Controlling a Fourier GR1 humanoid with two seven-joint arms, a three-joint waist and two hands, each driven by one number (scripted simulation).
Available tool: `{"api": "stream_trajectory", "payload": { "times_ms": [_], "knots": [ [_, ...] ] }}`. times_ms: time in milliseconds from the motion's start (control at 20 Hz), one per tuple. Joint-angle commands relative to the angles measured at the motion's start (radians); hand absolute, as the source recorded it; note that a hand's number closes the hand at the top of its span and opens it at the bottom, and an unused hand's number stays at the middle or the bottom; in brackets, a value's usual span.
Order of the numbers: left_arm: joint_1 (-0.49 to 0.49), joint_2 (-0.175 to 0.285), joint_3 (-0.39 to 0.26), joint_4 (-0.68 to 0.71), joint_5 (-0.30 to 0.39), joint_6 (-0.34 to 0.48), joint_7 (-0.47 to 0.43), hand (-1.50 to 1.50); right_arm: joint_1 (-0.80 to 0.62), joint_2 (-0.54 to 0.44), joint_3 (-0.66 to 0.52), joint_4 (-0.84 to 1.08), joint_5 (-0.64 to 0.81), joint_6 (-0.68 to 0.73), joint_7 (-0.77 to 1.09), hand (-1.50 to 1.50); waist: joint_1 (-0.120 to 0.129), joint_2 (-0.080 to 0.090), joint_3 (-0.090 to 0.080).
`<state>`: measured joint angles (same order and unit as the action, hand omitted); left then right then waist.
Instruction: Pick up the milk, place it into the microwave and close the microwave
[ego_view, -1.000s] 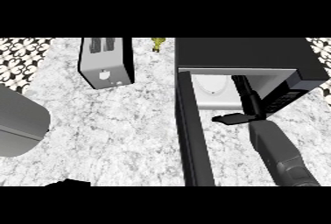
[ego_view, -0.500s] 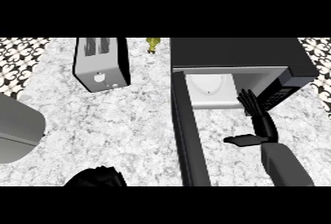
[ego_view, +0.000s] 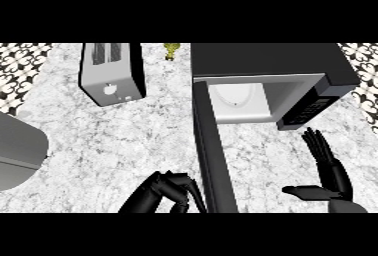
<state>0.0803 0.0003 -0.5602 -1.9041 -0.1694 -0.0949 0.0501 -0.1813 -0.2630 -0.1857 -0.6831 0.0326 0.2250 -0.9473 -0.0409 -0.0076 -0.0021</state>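
**Q:** Where is the milk sitting?
**A:** The milk (ego_view: 235, 97) is not showing; the white shape inside the microwave (ego_view: 266, 62), at 1 o'clock on the bench (ego_view: 140, 140), is the floor with the turntable. Where it is sitting cannot be told, but no hand is touching it.

**Q:** How is the microwave standing?
**A:** Its door (ego_view: 214, 150) is standing open. The door is running from the cavity's left edge down toward 6 o'clock.

**Q:** What is the left hand doing?
**A:** The left hand (ego_view: 164, 192) is showing at 6 o'clock, just beside the door's left face. Its fingers are curling together and holding nothing. Whether they are touching the door cannot be told.

**Q:** And the right hand?
**A:** The right hand (ego_view: 328, 172) is hovering at 4 o'clock, right of the door. Its fingers are pointing straight toward 12 o'clock, its thumb is spreading apart toward the door, and it is carrying nothing.

**Q:** What else is on the bench?
**A:** A toaster (ego_view: 111, 72) is standing at 11 o'clock, well apart from the microwave.
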Motion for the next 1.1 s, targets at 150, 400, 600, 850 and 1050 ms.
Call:
{"api": "stream_trajectory", "payload": {
  "times_ms": [150,400,600,850,1050],
  "knots": [
    [-0.197,0.000,-0.141,0.349,-0.016,0.144,-0.063,1.50,0.210,-0.044,0.019,-0.247,-0.060,0.109,-0.037,-1.50,-0.011,0.006,0.000],
    [-0.339,0.000,-0.142,0.575,0.055,0.226,-0.117,1.50,0.348,-0.089,0.052,-0.437,-0.077,0.132,-0.033,-1.50,-0.019,0.009,-0.001],
    [-0.376,0.000,-0.272,0.721,0.093,0.419,-0.278,1.50,0.320,-0.138,0.043,-0.501,-0.161,0.209,0.018,-1.50,-0.026,0.014,-0.001],
    [-0.465,0.000,-0.320,0.791,0.228,0.552,-0.354,1.50,0.367,-0.176,0.065,-0.669,-0.247,0.255,0.099,-1.50,-0.055,0.016,-0.004],
    [-0.544,0.000,-0.339,0.875,0.336,0.570,-0.379,1.50,0.403,-0.220,0.063,-0.773,-0.320,0.286,0.157,-1.50,-0.076,0.020,-0.004]
  ]
}}
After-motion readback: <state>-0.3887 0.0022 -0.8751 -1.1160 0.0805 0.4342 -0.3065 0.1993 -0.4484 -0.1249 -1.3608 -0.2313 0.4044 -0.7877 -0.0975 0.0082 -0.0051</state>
